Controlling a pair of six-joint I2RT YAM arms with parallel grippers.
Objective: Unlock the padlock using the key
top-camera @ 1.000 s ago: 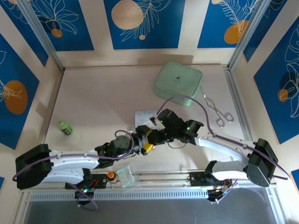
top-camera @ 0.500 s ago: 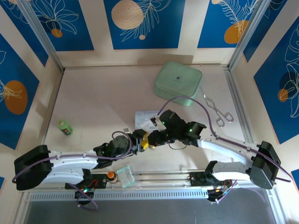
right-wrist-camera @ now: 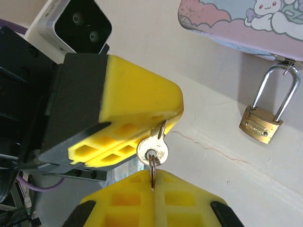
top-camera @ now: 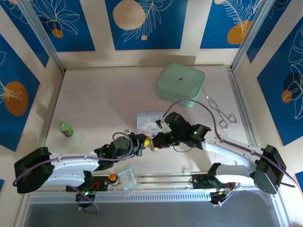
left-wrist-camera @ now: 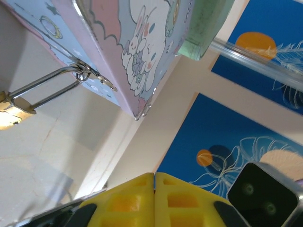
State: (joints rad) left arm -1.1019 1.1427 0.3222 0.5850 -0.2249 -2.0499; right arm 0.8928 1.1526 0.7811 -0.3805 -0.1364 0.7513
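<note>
Top view, left gripper (top-camera: 145, 142): low over the table (top-camera: 94, 99) near its middle, tip to tip with the right gripper (top-camera: 155, 141); both are too small here to tell how the jaws stand
Top view, cartoon tin (top-camera: 147, 120): lies flat just beyond the two meeting grippers
Top view, other things: green box (top-camera: 181, 83) at the back, just right of centre, tongs (top-camera: 218, 111) beside it, green bottle (top-camera: 66, 128) lying well apart on the left
Left wrist, left gripper (left-wrist-camera: 154, 196): yellow fingers pressed flat together, only a thin seam between them
Left wrist, the padlock (left-wrist-camera: 12, 108): brass body at the left edge, its silver shackle hooked through the latch ring of the cartoon tin (left-wrist-camera: 132, 42)
Right wrist, right gripper (right-wrist-camera: 152, 189): fingers closed on the ring of the key (right-wrist-camera: 153, 150)
Right wrist, the key: between the two grippers, round head just above the right fingertips, blade slanting up to the tip of the left gripper (right-wrist-camera: 168, 116), where its end is hidden; whether those fingers pinch it cannot be told
Right wrist, the padlock (right-wrist-camera: 259, 124): hangs by its shackle from the tin's latch, apart from the key, to its right
</note>
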